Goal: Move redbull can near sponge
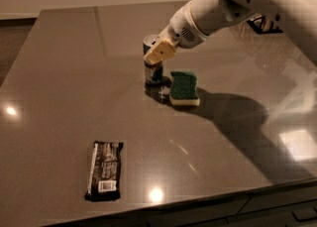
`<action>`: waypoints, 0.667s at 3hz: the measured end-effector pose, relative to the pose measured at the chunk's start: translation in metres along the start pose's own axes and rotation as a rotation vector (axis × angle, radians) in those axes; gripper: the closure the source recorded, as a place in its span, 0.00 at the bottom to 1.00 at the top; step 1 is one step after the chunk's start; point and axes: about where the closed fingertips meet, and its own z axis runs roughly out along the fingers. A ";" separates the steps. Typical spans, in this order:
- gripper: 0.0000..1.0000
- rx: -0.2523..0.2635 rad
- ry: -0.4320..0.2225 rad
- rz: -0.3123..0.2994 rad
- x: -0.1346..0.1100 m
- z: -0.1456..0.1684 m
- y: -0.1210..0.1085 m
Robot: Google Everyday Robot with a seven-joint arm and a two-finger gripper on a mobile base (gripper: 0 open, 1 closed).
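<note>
We see the redbull can [153,74] standing upright on the dark, glossy desk [74,72], a little behind the middle of the surface. Its silver top shows above the claw [154,55], and its lower body shows below it, with the base resting on the desk. The claw comes in from the upper right at the end of a white arm [223,8], and its tan end lies across the upper part of the can, right against it. Most of the claw's far side is hidden by the can, so we cannot tell whether it pinches the can or stands loose around it.

The sponge [184,87] lies flat just beside the can, on its right, green scouring face up over the pale yellow base. We see only a narrow gap between the two, if any. The arm's shadow falls across the desk to the right of the sponge.

Well apart from both, near the front left edge of the desk, lies a flat black snack wrapper [104,170].
</note>
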 end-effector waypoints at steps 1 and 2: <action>0.00 -0.004 0.001 -0.002 -0.001 0.002 0.001; 0.00 -0.004 0.001 -0.002 -0.001 0.002 0.001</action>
